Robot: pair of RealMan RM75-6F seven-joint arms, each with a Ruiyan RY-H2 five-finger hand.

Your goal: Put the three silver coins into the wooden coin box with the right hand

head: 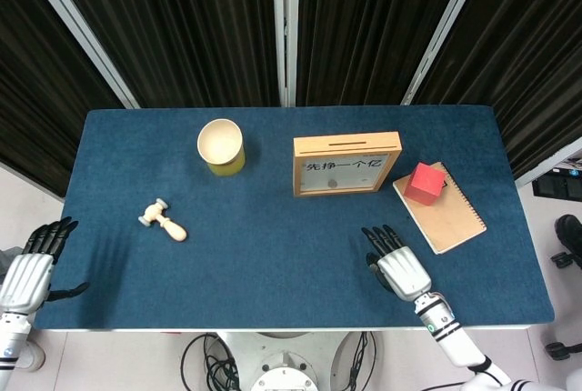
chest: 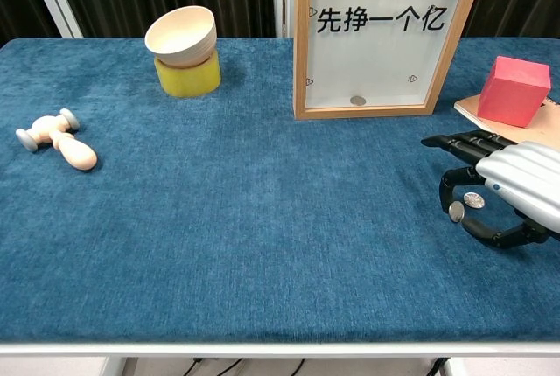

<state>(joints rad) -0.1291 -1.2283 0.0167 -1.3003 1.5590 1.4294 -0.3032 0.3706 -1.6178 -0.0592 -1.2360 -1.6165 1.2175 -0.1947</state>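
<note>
The wooden coin box [head: 346, 164] [chest: 389, 39] stands upright at the table's centre-right, with a slot in its top edge. One silver coin [chest: 357, 100] lies inside it behind the glass. My right hand [head: 400, 266] [chest: 503, 188] hovers low, palm down, in front and to the right of the box, fingers curled. A second silver coin [chest: 473, 200] lies on the cloth under that hand. A third silver coin [chest: 455, 212] sits against a fingertip, just above the thumb; whether it is pinched is unclear. My left hand [head: 32, 268] hangs off the table's left edge, fingers spread, empty.
A pale bowl on a yellow cup [head: 221, 145] [chest: 184, 52] stands at the back left. A small wooden mallet [head: 164, 220] [chest: 54, 138] lies at the left. A red cube [head: 424, 183] [chest: 514, 90] rests on a brown notebook [head: 446, 214] right of the box.
</note>
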